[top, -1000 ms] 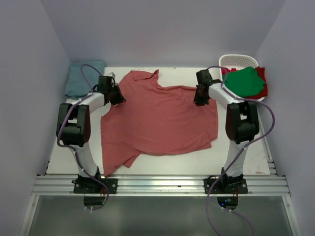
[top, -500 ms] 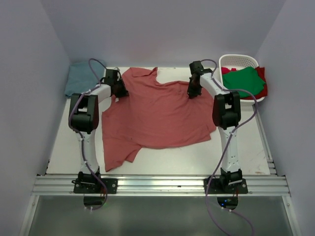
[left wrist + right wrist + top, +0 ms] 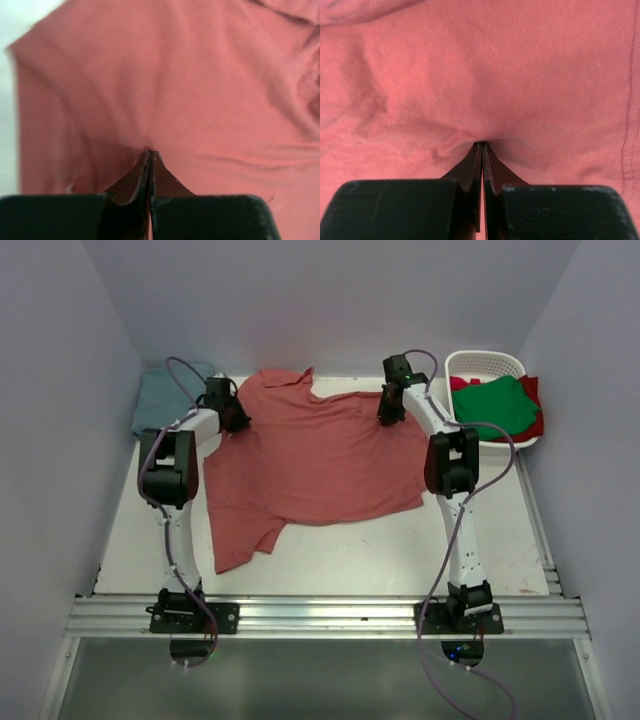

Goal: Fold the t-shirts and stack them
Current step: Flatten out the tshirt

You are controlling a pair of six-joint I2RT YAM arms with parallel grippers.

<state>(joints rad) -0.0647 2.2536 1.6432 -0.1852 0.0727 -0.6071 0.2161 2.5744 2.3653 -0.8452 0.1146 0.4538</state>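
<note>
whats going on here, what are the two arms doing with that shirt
Both arms are gripping the brick-red shirt, which lies spread open and unfolded on the table. The left end effector is shut on the cloth near the left sleeve, and the right end effector is shut on it at the far right side. A teal shirt lies in the far left corner. A green shirt and a red shirt are piled on the basket at far right.

Lab cell: plain walls [image 3: 330, 300], alu rail [image 3: 320, 616] w/ bolted arms [image 3: 178, 540].
</note>
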